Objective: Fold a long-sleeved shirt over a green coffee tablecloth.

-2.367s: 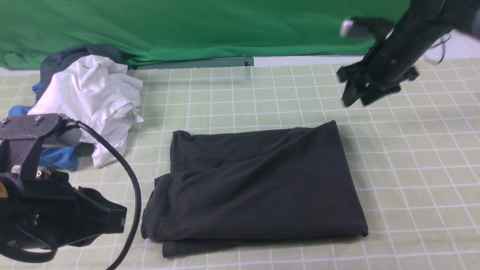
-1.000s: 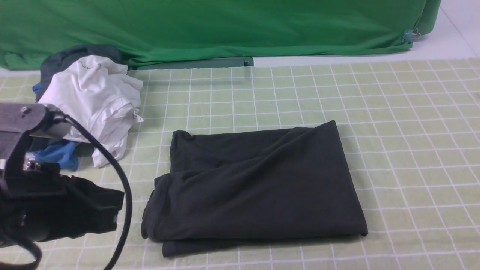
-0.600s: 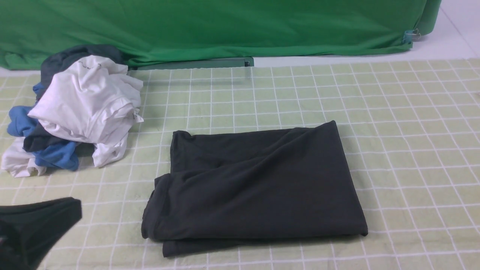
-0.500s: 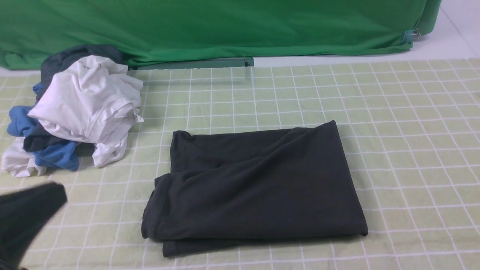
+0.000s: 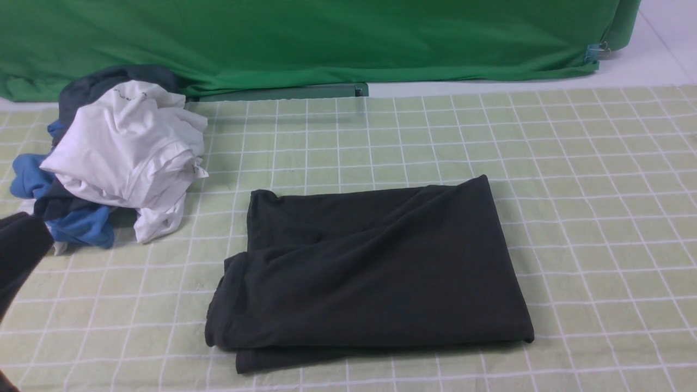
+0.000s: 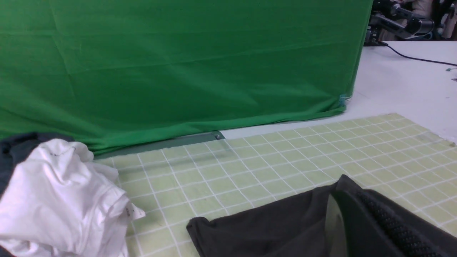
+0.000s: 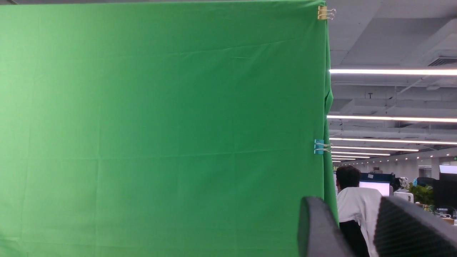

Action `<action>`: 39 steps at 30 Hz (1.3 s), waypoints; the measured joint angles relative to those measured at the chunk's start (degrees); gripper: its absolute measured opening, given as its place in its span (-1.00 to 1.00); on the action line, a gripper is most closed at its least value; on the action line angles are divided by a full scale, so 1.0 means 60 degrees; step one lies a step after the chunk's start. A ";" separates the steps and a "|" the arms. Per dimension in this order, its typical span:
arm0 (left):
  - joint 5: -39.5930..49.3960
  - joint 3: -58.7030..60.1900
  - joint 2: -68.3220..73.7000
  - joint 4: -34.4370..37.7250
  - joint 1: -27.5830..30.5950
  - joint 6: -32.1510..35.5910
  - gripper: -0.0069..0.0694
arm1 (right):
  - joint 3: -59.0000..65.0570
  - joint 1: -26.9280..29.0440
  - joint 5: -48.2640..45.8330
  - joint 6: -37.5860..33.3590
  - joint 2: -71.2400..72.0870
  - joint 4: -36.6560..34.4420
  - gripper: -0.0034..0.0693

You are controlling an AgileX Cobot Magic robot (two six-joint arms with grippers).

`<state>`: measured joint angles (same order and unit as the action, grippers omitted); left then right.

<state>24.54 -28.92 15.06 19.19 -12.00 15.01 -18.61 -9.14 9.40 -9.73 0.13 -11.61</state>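
Observation:
The long-sleeved shirt (image 5: 370, 272) lies folded into a black rectangle on the green coffee tablecloth (image 5: 599, 218), near the front middle; its print and neck label are hidden. The left wrist view catches its far edge (image 6: 264, 228). No gripper touches it. A black part of my left arm (image 5: 16, 250) shows at the left edge of the front view. One ribbed finger (image 6: 389, 228) of the left gripper shows; the other cannot be made out against the shirt. My right gripper (image 7: 357, 217) is open and empty, raised toward the backdrop, out of the front view.
A heap of white, blue and grey garments (image 5: 120, 152) sits at the back left of the cloth. A plain deep-green backdrop (image 5: 326, 38) hangs behind the table. In the right wrist view a person (image 7: 357, 203) sits beyond the backdrop's edge.
The right arm has gone up out of the front view. The left arm has drawn back to the left edge and risen. The shirt has not moved.

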 joint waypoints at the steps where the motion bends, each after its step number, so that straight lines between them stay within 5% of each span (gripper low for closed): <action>1: -0.0068 0.0000 0.0000 -0.0114 0.0000 0.0022 -0.78 | 0.0000 0.0000 0.0000 0.0000 0.0000 0.0000 -0.23; 15: -0.2196 0.1763 -0.0441 -0.2317 0.0127 -0.0255 -0.78 | 0.0000 0.0000 -0.0003 0.0000 0.0000 0.0000 -0.23; 26: -0.2392 0.4399 -0.2421 -0.2221 0.2443 -0.0764 -0.78 | 0.0000 0.0000 -0.0137 0.0000 0.0000 0.0000 -0.23; 39: -0.1938 0.4858 -0.2510 -0.2202 0.2606 -0.0771 -0.78 | 0.0000 0.0000 -0.0182 0.0000 0.0000 -0.0009 -0.23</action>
<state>12.91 0.23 0.00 5.98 3.64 10.39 -18.61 -9.14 8.30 -9.73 0.13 -11.66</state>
